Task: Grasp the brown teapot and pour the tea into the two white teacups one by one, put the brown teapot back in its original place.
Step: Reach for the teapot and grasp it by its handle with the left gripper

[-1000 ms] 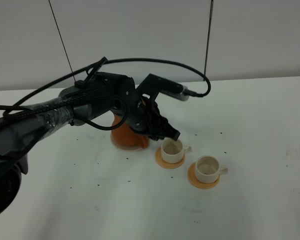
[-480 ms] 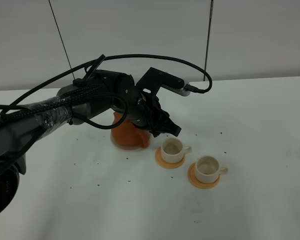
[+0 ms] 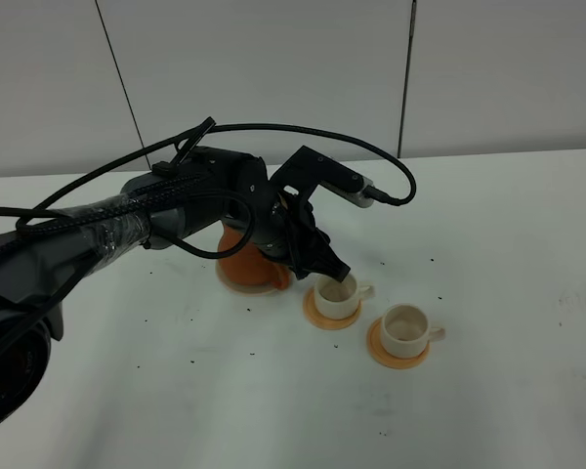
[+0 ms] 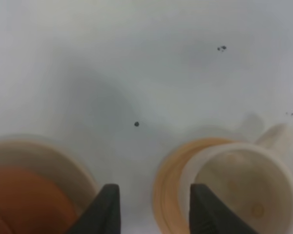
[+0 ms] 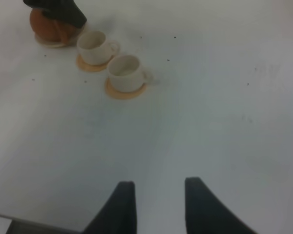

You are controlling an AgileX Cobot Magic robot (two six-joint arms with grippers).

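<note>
The brown teapot [image 3: 244, 264] sits on its pale saucer [image 3: 232, 282], partly hidden behind my left arm. My left gripper [image 3: 329, 265] hangs low between the teapot and the nearer white teacup [image 3: 337, 289]. In the left wrist view its fingers [image 4: 109, 204] stand open with only bare table and a coaster's edge between them, flanked by the teapot [image 4: 24, 200] and that cup [image 4: 239, 190]. The second white teacup [image 3: 406, 329] stands further right. My right gripper [image 5: 156, 187] is open and empty, far from the teapot [image 5: 45, 27] and both cups [image 5: 93, 41] [image 5: 124, 67].
Each cup rests on a flat orange coaster [image 3: 322, 315] [image 3: 386, 356]. Small dark specks dot the white table [image 3: 488, 244]. A black cable [image 3: 273, 129] loops above my left arm. A white wall stands behind the table's far edge.
My left wrist has lifted a little and its fingertips have then dipped back down beside the nearer cup. Teapot and cups have stayed put.
</note>
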